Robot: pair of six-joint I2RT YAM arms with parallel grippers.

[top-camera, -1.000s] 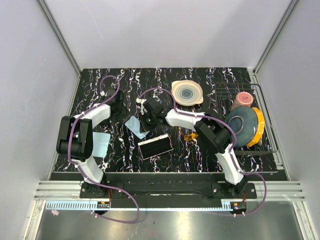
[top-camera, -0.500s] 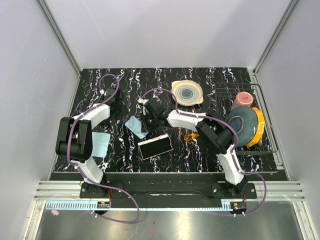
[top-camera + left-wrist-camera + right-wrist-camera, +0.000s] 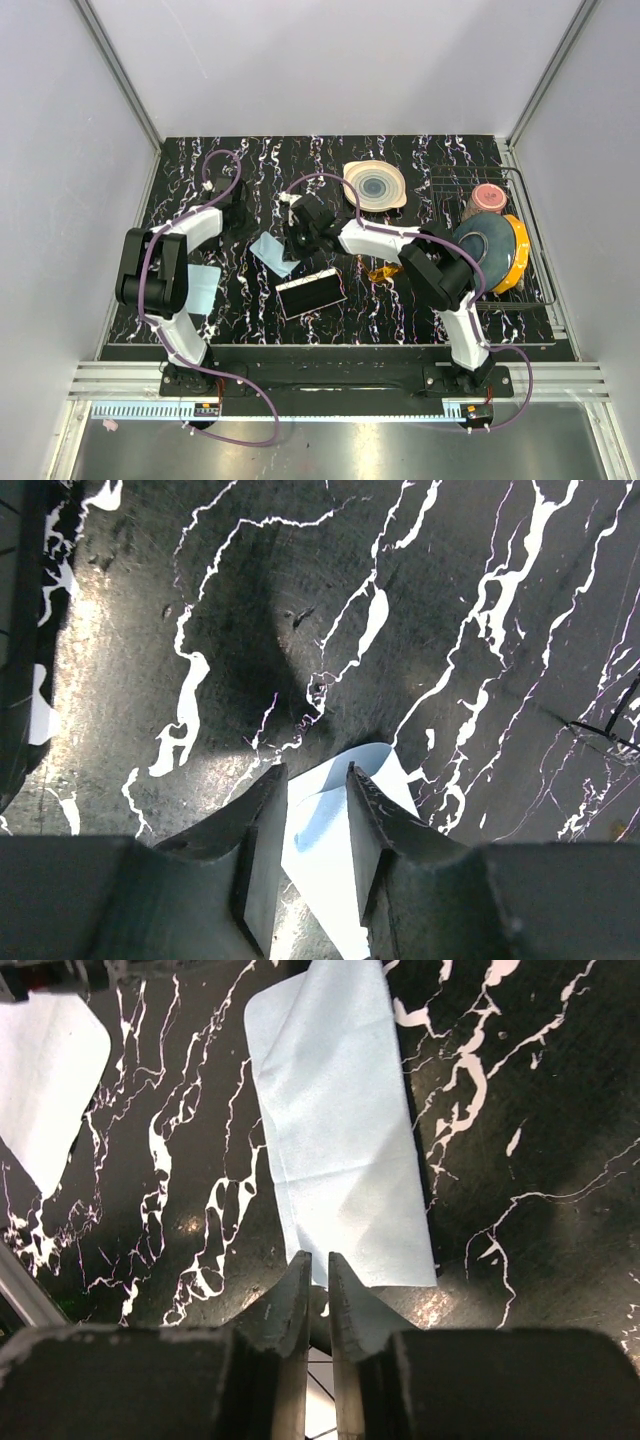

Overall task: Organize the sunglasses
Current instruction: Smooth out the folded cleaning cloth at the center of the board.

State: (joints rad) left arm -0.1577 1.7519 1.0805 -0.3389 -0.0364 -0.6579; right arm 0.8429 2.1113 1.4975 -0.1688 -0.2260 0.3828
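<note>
Arms: 2, the left arm and the right arm, with white shells on the links and black blocks at the joints.
Cables: 1 purple cable loops along each arm and trails off below the bases.
Bases: black, both on 1 long black plate.
Left tool: 2 dark grey fingers, scuffed, tapering to blunt tips, on a dark block.
Right tool: 2 dark grey fingers with flat inner faces, and pale worn edges on the block.

Left hand has jaws moderately apart, right hand jaws nearly touching.
</note>
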